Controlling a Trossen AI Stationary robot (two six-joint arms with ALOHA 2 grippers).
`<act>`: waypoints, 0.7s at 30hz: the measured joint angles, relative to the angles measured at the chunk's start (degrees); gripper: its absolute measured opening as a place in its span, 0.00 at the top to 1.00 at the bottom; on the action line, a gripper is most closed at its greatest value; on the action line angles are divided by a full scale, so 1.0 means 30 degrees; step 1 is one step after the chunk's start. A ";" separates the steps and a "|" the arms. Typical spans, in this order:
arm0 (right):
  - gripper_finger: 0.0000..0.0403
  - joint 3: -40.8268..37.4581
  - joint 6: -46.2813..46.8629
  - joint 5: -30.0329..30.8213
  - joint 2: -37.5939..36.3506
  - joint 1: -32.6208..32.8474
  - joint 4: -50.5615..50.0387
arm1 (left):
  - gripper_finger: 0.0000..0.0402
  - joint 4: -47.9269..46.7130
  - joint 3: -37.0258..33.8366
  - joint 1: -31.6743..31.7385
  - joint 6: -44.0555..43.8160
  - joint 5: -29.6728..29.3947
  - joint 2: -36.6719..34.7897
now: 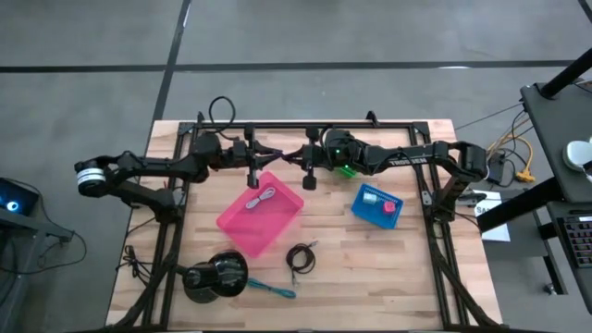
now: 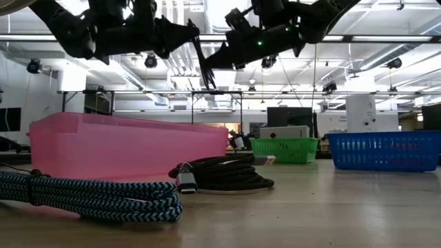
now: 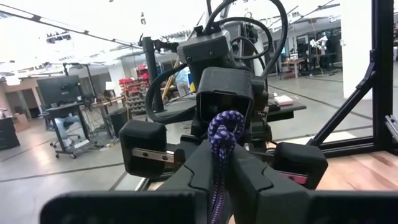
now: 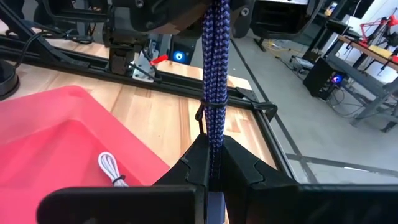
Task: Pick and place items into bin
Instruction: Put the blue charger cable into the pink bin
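Two pincers meet above the back of the counter [image 1: 370, 268], both clamped on the same purple cord. The left pincer [image 3: 222, 163] has its fingers closed tight on one end of the purple cord [image 3: 224, 134], its loop sticking out between them. The right pincer [image 4: 213, 163] is closed on the other end, the cord running up taut from its fingertips. In the low view the cord hangs as a thin dark strand between the raised arms.

The pink bin [image 1: 260, 215] sits just below the left pincer and holds a whitish cord [image 1: 263, 196], coiled near its back corner. A blue basket [image 1: 376, 205] on the right holds a red item [image 1: 389, 207] and a light-blue block [image 1: 371, 195]. A green basket [image 2: 284, 149] sits at the back under the right arm; contents cannot be told.

Outside the bins: a black cord [image 1: 301, 258] coiled on the counter in front of the pink bin, a bundled teal-and-black cord near the front edge, beside a large black round object [image 1: 215, 275].
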 joint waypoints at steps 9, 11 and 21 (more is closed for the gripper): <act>0.94 0.0072 0.0157 -0.0017 -0.0058 0.0160 -0.1330 | 0.97 -0.0693 -0.0058 0.0000 -0.0007 0.0015 -0.0471; 0.90 0.0071 0.0150 -0.0017 -0.0058 0.0175 -0.1537 | 0.97 -0.1634 0.0104 0.0000 0.0005 -0.0002 -0.0861; 0.69 -0.0005 0.0076 0.0738 -0.0163 0.0168 -0.3879 | 0.97 -0.5221 0.0459 0.0000 -0.0557 0.0015 -0.3055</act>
